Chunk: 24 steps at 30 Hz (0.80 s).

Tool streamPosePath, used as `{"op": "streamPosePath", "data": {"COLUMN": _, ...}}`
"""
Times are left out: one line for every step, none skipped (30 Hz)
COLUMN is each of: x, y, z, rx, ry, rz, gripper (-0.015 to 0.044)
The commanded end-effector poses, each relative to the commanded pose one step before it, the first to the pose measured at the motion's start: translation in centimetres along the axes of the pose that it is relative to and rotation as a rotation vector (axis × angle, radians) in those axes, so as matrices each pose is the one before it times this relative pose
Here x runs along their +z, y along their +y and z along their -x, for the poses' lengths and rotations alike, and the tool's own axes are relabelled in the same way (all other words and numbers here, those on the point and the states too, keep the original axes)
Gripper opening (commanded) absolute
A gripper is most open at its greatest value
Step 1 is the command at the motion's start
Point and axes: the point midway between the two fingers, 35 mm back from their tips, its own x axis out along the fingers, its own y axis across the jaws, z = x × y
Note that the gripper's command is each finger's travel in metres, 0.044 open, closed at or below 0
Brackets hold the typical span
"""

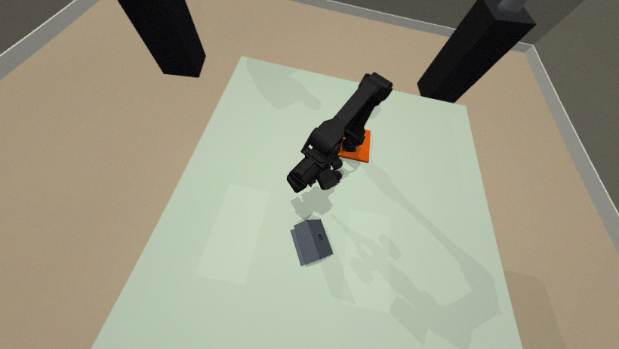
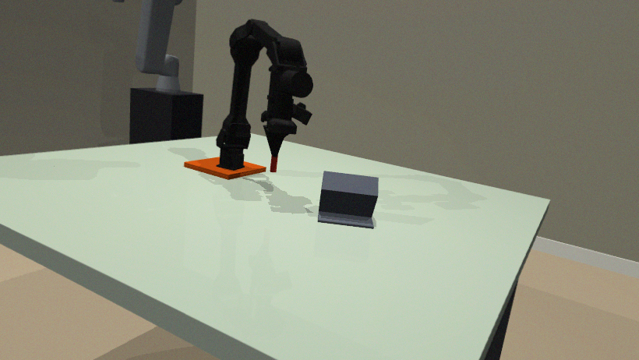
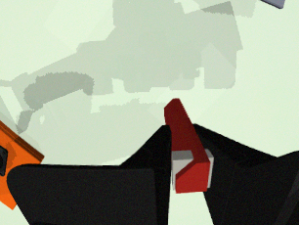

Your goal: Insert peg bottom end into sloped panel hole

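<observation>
My gripper [image 2: 273,153] [image 3: 178,132] [image 1: 312,183] points straight down and is shut on a red square-sided peg [image 2: 273,164] [image 3: 181,131], gripping its top end. The peg hangs upright below the fingers, well clear of the table [image 2: 134,214]. In the overhead view the arm hides nearly all of the peg. The grey sloped panel [image 1: 312,248] [image 2: 348,196] stands on the table a short way in front of the gripper. Its small hole [image 1: 320,236] shows in the sloped face in the overhead view.
The arm stands on an orange base plate [image 1: 361,151] [image 2: 203,166] [image 3: 16,148] behind the gripper. Two dark pillars [image 1: 166,34] [image 1: 472,47] stand off the table's far side. A grey robot on a black pedestal [image 2: 165,114] stands behind the table.
</observation>
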Motion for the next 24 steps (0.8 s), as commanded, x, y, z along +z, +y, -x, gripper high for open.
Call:
{"op": "streamPosePath", "data": {"x": 0.309, "y": -0.119, "z": 0.153, "rx": -0.01107, "ry": 0.01728, "rz": 0.0321, "gripper": 0.0000}}
{"op": "streamPosePath", "data": {"x": 0.086, "y": -0.019, "z": -0.019, "rx": -0.00216, "ry": 0.00432, "rz": 0.0074, "gripper": 0.0000}}
{"op": "streamPosePath", "data": {"x": 0.086, "y": -0.019, "z": -0.018, "rx": -0.00217, "ry": 0.00431, "rz": 0.0074, "gripper": 0.0000}}
{"op": "streamPosePath", "data": {"x": 0.086, "y": -0.020, "z": -0.018, "rx": -0.00218, "ry": 0.00431, "rz": 0.0074, "gripper": 0.0000}}
{"op": "streamPosePath", "data": {"x": 0.087, "y": -0.020, "z": -0.017, "rx": -0.00219, "ry": 0.00430, "rz": 0.0074, "gripper": 0.0000}}
{"op": "streamPosePath", "data": {"x": 0.087, "y": -0.021, "z": -0.016, "rx": -0.00221, "ry": 0.00430, "rz": 0.0074, "gripper": 0.0000}}
{"op": "streamPosePath", "data": {"x": 0.087, "y": -0.021, "z": -0.016, "rx": -0.00222, "ry": 0.00429, "rz": 0.0074, "gripper": 0.0000}}
{"op": "streamPosePath", "data": {"x": 0.088, "y": -0.022, "z": -0.015, "rx": -0.00223, "ry": 0.00429, "rz": 0.0074, "gripper": 0.0000}}
{"op": "streamPosePath", "data": {"x": 0.088, "y": -0.022, "z": -0.014, "rx": -0.00224, "ry": 0.00428, "rz": 0.0074, "gripper": 0.0000}}
{"op": "streamPosePath", "data": {"x": 0.088, "y": -0.022, "z": -0.014, "rx": -0.00225, "ry": 0.00428, "rz": 0.0074, "gripper": 0.0000}}
{"op": "streamPosePath", "data": {"x": 0.088, "y": -0.023, "z": -0.013, "rx": -0.00226, "ry": 0.00428, "rz": 0.0074, "gripper": 0.0000}}
{"op": "streamPosePath", "data": {"x": 0.089, "y": -0.023, "z": -0.012, "rx": -0.00228, "ry": 0.00427, "rz": 0.0074, "gripper": 0.0000}}
{"op": "streamPosePath", "data": {"x": 0.089, "y": -0.024, "z": -0.011, "rx": -0.00229, "ry": 0.00427, "rz": 0.0074, "gripper": 0.0000}}
{"op": "streamPosePath", "data": {"x": 0.089, "y": -0.024, "z": -0.011, "rx": -0.00230, "ry": 0.00426, "rz": 0.0074, "gripper": 0.0000}}
{"op": "streamPosePath", "data": {"x": 0.090, "y": -0.025, "z": -0.010, "rx": -0.00231, "ry": 0.00426, "rz": 0.0074, "gripper": 0.0000}}
{"op": "streamPosePath", "data": {"x": 0.090, "y": -0.025, "z": -0.009, "rx": -0.00232, "ry": 0.00426, "rz": 0.0074, "gripper": 0.0000}}
{"op": "streamPosePath", "data": {"x": 0.090, "y": -0.026, "z": -0.009, "rx": -0.00233, "ry": 0.00425, "rz": 0.0074, "gripper": 0.0000}}
{"op": "streamPosePath", "data": {"x": 0.090, "y": -0.026, "z": -0.008, "rx": -0.00234, "ry": 0.00425, "rz": 0.0074, "gripper": 0.0000}}
{"op": "streamPosePath", "data": {"x": 0.091, "y": -0.027, "z": -0.007, "rx": -0.00236, "ry": 0.00425, "rz": 0.0074, "gripper": 0.0000}}
{"op": "streamPosePath", "data": {"x": 0.091, "y": -0.027, "z": -0.006, "rx": -0.00237, "ry": 0.00424, "rz": 0.0073, "gripper": 0.0000}}
{"op": "streamPosePath", "data": {"x": 0.091, "y": -0.028, "z": -0.006, "rx": -0.00238, "ry": 0.00424, "rz": 0.0073, "gripper": 0.0000}}
{"op": "streamPosePath", "data": {"x": 0.091, "y": -0.028, "z": -0.005, "rx": -0.00239, "ry": 0.00424, "rz": 0.0073, "gripper": 0.0000}}
{"op": "streamPosePath", "data": {"x": 0.091, "y": -0.029, "z": -0.004, "rx": -0.00240, "ry": 0.00423, "rz": 0.0073, "gripper": 0.0000}}
{"op": "streamPosePath", "data": {"x": 0.092, "y": -0.029, "z": -0.004, "rx": -0.00241, "ry": 0.00423, "rz": 0.0073, "gripper": 0.0000}}
